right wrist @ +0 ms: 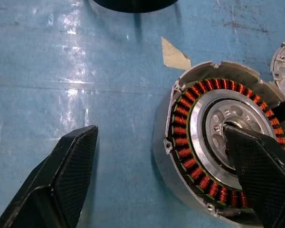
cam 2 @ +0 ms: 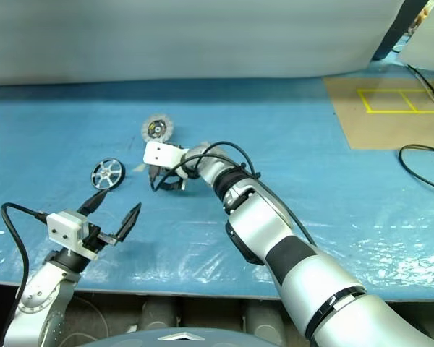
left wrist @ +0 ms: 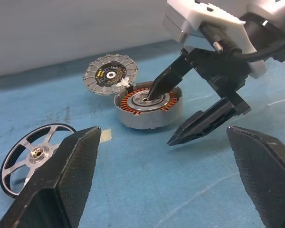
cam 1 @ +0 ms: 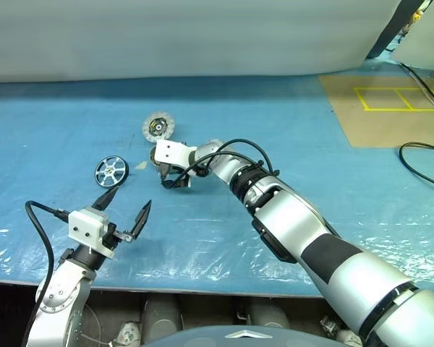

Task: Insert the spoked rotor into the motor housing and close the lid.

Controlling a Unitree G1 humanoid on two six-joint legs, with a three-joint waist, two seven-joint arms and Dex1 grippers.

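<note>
Right gripper: spread wide, one finger over the motor housing centre.
Left gripper: spread, holding nothing.
Spoked rotor: lying apart on the blue sheet.
Lid: just beside the housing.

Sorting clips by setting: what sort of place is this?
Probably a workshop or lab floor: a blue plastic sheet as work surface, yellow tape marks on brown board, and loose cables.

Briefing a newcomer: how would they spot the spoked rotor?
On the blue plastic sheet, look ahead of the open left gripper. The spoked rotor lies flat there: black rim, silver spokes, open gaps, unlike the solid segmented silvery lid.
</note>
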